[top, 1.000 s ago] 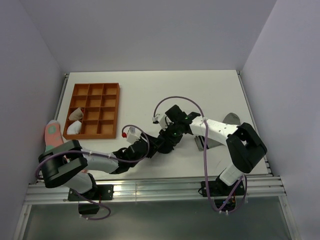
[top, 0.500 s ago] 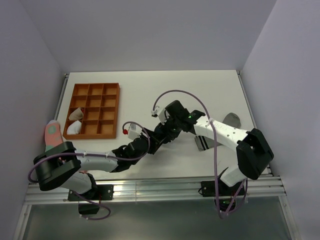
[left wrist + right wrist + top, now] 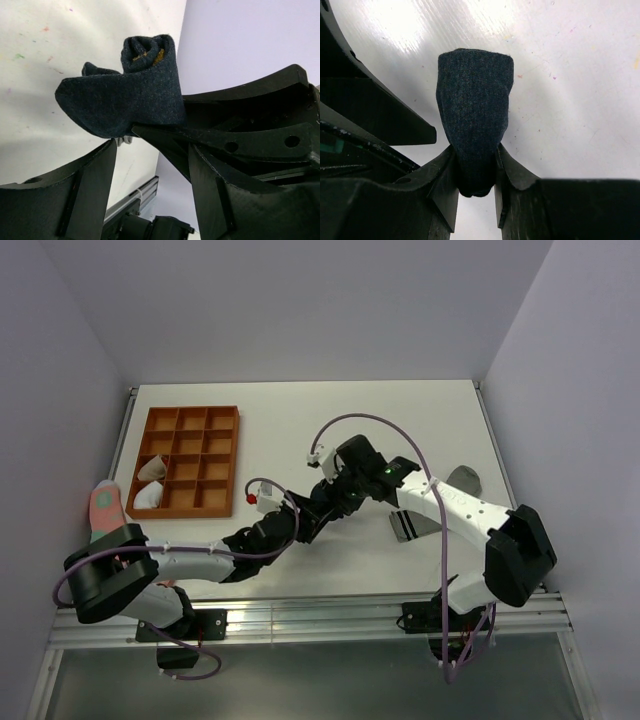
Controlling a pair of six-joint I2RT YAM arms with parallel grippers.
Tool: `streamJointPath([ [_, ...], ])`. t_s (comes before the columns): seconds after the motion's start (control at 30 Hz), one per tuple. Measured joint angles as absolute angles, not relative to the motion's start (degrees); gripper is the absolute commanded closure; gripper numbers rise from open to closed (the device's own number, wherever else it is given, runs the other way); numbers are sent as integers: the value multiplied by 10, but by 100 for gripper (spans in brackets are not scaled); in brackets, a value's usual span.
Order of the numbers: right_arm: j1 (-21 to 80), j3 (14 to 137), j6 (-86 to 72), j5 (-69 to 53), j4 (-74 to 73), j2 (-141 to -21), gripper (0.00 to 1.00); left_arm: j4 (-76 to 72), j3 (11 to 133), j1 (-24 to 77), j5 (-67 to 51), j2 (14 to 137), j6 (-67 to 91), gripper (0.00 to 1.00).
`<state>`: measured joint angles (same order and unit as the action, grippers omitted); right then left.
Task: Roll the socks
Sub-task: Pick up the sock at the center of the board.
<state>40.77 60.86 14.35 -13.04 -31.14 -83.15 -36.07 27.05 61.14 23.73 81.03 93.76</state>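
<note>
The dark navy sock (image 3: 474,120) is rolled into a tight bundle and hangs above the white table. My right gripper (image 3: 476,165) is shut on its lower end. In the left wrist view the roll (image 3: 125,95) shows its spiral end, held by the right gripper's black finger (image 3: 240,125). My left gripper (image 3: 152,165) is open and empty just below the roll, with a finger on each side. In the top view both grippers meet at mid-table, left (image 3: 300,523) and right (image 3: 330,502). The grey sock (image 3: 462,478) lies flat under the right arm, its striped cuff (image 3: 405,525) nearer.
A brown compartment tray (image 3: 225,462) stands at the far left with pale rolled bundles (image 3: 150,490) in its left cells. A pink sock with a teal spot (image 3: 103,505) lies at the table's left edge. Walls enclose the table on three sides.
The right arm has stretched out and its gripper has shifted slightly left and away with the navy roll. The left gripper has followed it a little farther from the base.
</note>
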Motion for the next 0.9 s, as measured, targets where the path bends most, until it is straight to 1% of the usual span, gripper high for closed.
streamJointPath([
  [0.3, 408, 609, 140, -133, -311, -793, 85, -375, 266, 606, 221, 782, 928, 37],
  [0.57, 413, 613, 136, -137, -318, -784, 85, -345, 250, 590, 241, 765, 911, 36],
  [0.9, 422, 616, 131, -122, -317, -776, 86, -349, 250, 584, 241, 755, 894, 37],
])
